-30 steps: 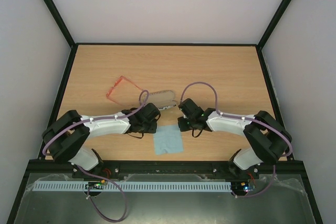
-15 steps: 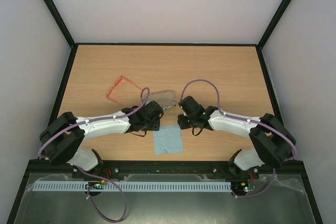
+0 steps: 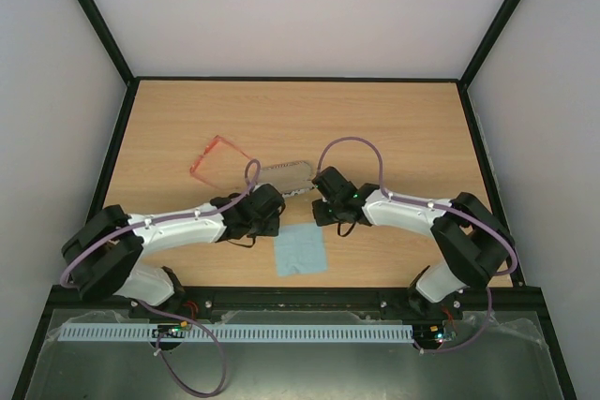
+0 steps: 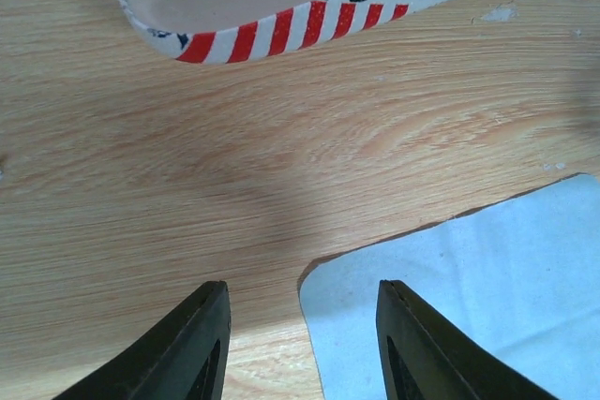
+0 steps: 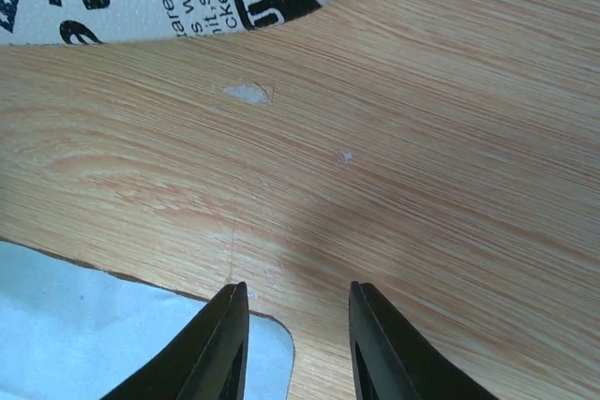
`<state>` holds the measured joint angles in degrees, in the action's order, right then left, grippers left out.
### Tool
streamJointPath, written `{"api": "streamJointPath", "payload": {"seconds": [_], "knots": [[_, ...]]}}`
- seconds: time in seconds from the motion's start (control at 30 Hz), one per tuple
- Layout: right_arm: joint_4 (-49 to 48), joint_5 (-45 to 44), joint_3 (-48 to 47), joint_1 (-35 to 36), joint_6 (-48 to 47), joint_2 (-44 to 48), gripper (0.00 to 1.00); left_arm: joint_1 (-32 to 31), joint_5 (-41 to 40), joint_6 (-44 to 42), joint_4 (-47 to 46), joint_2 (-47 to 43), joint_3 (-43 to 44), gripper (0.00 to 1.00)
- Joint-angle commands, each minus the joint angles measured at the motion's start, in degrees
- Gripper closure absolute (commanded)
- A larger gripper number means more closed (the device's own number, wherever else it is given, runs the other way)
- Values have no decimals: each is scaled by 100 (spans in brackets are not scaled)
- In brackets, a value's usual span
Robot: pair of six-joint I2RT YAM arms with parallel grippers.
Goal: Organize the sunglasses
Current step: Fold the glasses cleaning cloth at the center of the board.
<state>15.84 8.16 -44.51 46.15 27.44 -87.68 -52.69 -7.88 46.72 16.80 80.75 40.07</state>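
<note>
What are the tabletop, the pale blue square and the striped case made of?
Tabletop: probably wood or wood-look laminate, matt, with visible grain and small chips. Blue square: apparently soft cloth, fine-textured, with a thin wavy edge. Case: unclear, maybe printed fabric over a stiff shell; the surface looks pebbled.

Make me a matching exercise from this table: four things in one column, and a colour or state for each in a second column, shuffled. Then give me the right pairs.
Column one
1. sunglasses
2. oblong case
3. square cloth
4. left hand

Column two
A. light blue, lying flat
B. open, holding nothing
C. translucent red-orange
D. flag print with red stripes

Pairs: 1-C, 2-D, 3-A, 4-B
</note>
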Motion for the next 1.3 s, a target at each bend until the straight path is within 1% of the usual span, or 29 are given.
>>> {"api": "streamJointPath", "payload": {"seconds": [0.0,0.03,0.1,0.17,0.37,0.73,0.9,1.1,1.27], "knots": [[110,-126,-151,29,58,-52,70,20,26,-85,-190,220,-34,55],[110,-122,-117,34,76,-37,70,20,44,-84,-228,248,-37,55],[94,-93,-47,38,77,-18,75,22,57,-84,-284,302,-39,55],[85,-63,15,54,86,8,76,21,58,-92,-292,345,-24,55],[-32,0,188,128,117,-21,76,20,16,-93,-282,460,-18,55],[-107,-97,188,196,121,-223,76,-19,-12,-93,-367,769,20,56],[-149,-78,222,218,130,-241,77,-62,21,-69,-424,856,36,58],[-179,-60,228,292,153,-269,77,-142,58,-35,-445,957,35,64],[-201,-84,295,374,223,-235,79,-210,35,44,-398,873,-59,65]]}}
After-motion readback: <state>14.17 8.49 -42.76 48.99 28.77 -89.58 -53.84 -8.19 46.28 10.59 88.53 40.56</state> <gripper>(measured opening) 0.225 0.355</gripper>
